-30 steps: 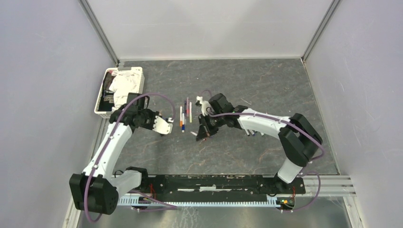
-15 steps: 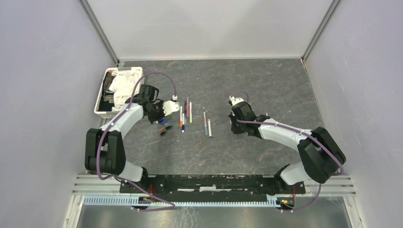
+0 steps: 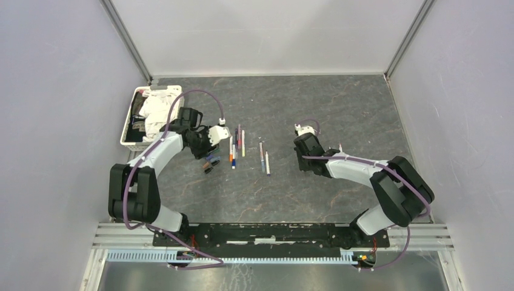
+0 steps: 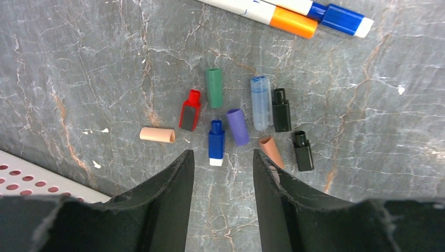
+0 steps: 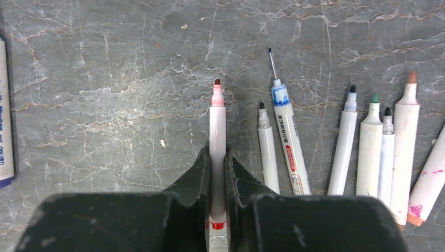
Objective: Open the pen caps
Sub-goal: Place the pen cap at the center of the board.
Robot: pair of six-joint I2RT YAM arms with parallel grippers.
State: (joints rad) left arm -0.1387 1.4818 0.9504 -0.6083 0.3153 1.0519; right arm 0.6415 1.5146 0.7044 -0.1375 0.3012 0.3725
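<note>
On the table (image 4: 367,131), left jaws stand open over loose caps (image 4: 237,127); right jaws grip a red-tipped pen (image 5: 217,131).

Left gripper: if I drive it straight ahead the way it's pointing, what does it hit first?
Probably the dark blue cap, lying right ahead of the open left gripper. The purple cap sits just beside that line. Depth is unclear.

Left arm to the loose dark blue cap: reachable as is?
Probably yes. The left hand is open and empty, and the dark blue cap lies uncovered just ahead of it. The purple cap close beside it might get nudged.
</note>
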